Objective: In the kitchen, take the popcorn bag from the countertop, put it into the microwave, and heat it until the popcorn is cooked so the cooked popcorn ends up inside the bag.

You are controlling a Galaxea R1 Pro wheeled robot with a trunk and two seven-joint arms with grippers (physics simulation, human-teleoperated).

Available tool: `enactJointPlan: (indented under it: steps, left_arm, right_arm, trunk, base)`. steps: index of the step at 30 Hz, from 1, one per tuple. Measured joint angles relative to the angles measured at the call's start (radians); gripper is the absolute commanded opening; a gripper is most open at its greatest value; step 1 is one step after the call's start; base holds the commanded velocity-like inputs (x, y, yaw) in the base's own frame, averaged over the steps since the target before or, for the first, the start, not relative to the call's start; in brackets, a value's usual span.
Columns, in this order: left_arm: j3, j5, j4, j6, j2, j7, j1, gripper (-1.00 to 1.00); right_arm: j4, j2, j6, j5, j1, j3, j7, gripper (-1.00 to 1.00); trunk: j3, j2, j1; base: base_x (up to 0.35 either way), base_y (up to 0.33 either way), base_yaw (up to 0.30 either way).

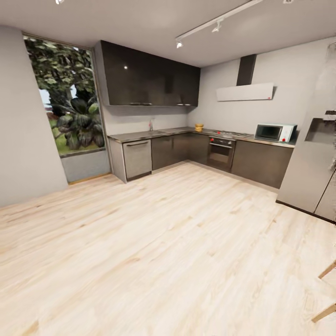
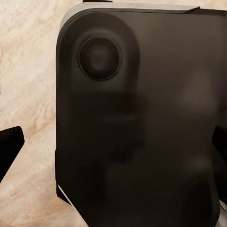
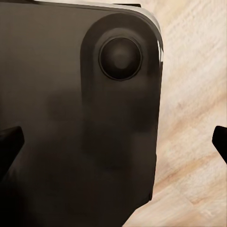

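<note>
A home kitchen

Dark cabinets are lining an L-shaped countertop, carrying a built-in oven, microwave and range hood.

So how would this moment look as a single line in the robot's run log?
phase: approaching kitchen | popcorn bag: on countertop | microwave: door shut, far end of counter | left gripper: open, empty | right gripper: open, empty
</note>
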Motion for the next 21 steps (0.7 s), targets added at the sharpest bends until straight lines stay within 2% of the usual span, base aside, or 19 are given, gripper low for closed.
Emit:
enactJointPlan:
  steps: [16, 21]
  left_arm:
    - [0.000, 0.000, 0.000, 0.000, 0.000, 0.000, 0.000, 1.00]
    - [-0.001, 0.000, 0.000, 0.000, 0.000, 0.000, 0.000, 1.00]
  right_arm:
    - [0.000, 0.000, 0.000, 0.000, 0.000, 0.000, 0.000, 1.00]
    - [0.000, 0.000, 0.000, 0.000, 0.000, 0.000, 0.000, 1.00]
  trunk:
    - [0.000, 0.000, 0.000]
    - [0.000, 0.000, -0.001]
  base:
    - [0.001, 0.000, -0.155]
    - [0.201, 0.000, -0.152]
